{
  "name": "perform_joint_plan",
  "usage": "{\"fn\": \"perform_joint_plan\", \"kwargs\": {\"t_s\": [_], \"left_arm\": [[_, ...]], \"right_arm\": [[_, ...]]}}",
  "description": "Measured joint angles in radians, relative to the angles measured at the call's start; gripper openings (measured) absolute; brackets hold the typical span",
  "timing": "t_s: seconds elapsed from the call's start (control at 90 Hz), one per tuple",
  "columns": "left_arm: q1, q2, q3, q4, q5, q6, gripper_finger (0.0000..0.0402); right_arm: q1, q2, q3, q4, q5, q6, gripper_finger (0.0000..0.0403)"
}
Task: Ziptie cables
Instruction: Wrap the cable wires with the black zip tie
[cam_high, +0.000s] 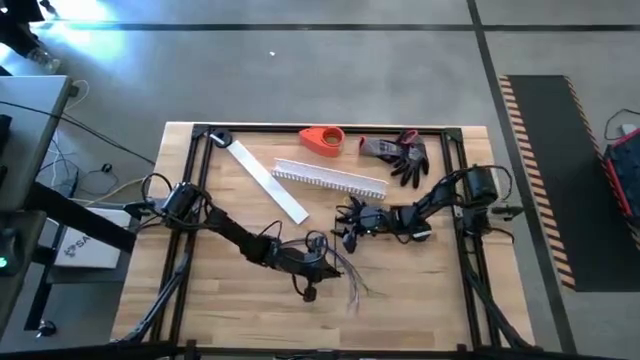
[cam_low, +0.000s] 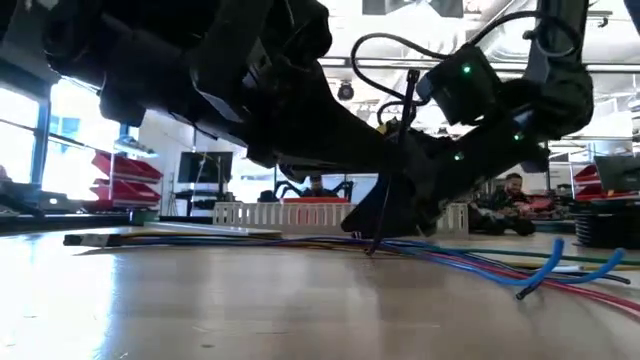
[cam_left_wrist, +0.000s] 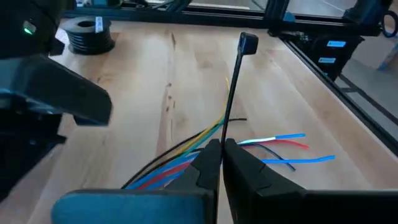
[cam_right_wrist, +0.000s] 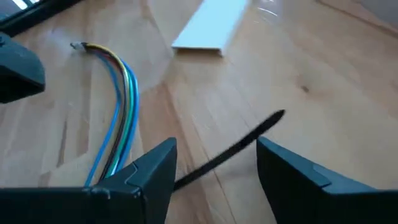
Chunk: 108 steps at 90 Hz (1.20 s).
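Several thin coloured cables (cam_left_wrist: 186, 152) lie bundled on the wooden desk (cam_high: 200, 300) near its middle, running beneath the left gripper (cam_left_wrist: 222, 152), whose jaws are pinched shut on a black ziptie (cam_left_wrist: 233, 87) standing upright. The right gripper (cam_right_wrist: 214, 155) hovers just beside the bundle, jaws spread, with the ziptie's tail between them.

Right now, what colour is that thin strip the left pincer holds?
Black: the zip tie in the left pincer, clearest in the left wrist view.

Pale wooden table (cam_high: 420, 300) showing smooth, faintly glossy grain; plastic-sheathed cables (cam_right_wrist: 124, 112) gleaming beside a matt black zip tie (cam_left_wrist: 231, 93) and smooth white strip (cam_right_wrist: 211, 25).
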Motion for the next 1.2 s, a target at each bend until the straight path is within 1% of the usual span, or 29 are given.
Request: {"fn": "perform_joint_plan", "kwargs": {"t_s": [0.111,0.244,0.356,0.433,0.478,0.567,0.622,0.722,0.811,0.889,1.0,1.1,1.2], "left_arm": [[0.000,0.000,0.000,0.002,0.019,-0.001,0.0000],[0.000,0.000,0.000,0.001,0.024,-0.003,0.0000],[0.002,0.000,0.000,-0.009,0.012,-0.037,0.0000],[0.004,-0.001,0.000,-0.016,0.006,-0.067,0.0000],[0.006,-0.004,0.000,-0.015,0.002,-0.092,0.0000],[0.013,-0.021,-0.001,-0.024,-0.003,-0.131,0.0000],[0.020,-0.040,-0.022,-0.027,-0.011,-0.149,0.0000],[0.039,-0.080,-0.087,-0.030,-0.022,-0.190,0.0000],[0.066,-0.120,-0.135,0.005,-0.003,-0.221,0.0000],[0.089,-0.139,-0.151,0.017,0.051,-0.236,0.0000],[0.124,-0.140,-0.138,0.004,0.184,-0.237,0.0000],[0.142,-0.140,-0.117,-0.066,0.274,-0.237,0.0000],[0.150,-0.136,-0.107,-0.128,0.325,-0.237,0.0000]], "right_arm": [[0.005,0.004,-0.002,0.000,-0.006,0.018,0.0175],[0.035,0.007,-0.002,-0.009,0.056,0.021,0.0134],[0.073,0.009,-0.002,-0.009,0.143,-0.014,0.0079],[0.101,0.003,-0.004,-0.015,0.192,-0.039,0.0025],[0.118,-0.005,-0.005,-0.019,0.213,-0.058,0.0011],[0.157,-0.022,-0.006,-0.030,0.253,-0.097,0.0006],[0.183,-0.035,-0.006,-0.031,0.276,-0.134,0.0002],[0.239,-0.060,-0.006,-0.051,0.381,-0.180,0.0000],[0.283,-0.086,-0.005,-0.084,0.482,-0.214,0.0000],[0.312,-0.095,0.012,-0.096,0.555,-0.267,0.0000],[0.328,-0.095,0.072,-0.118,0.591,-0.391,0.0000],[0.337,-0.095,0.141,-0.191,0.652,-0.522,0.0000],[0.338,-0.095,0.207,-0.282,0.663,-0.644,0.0000]]}}
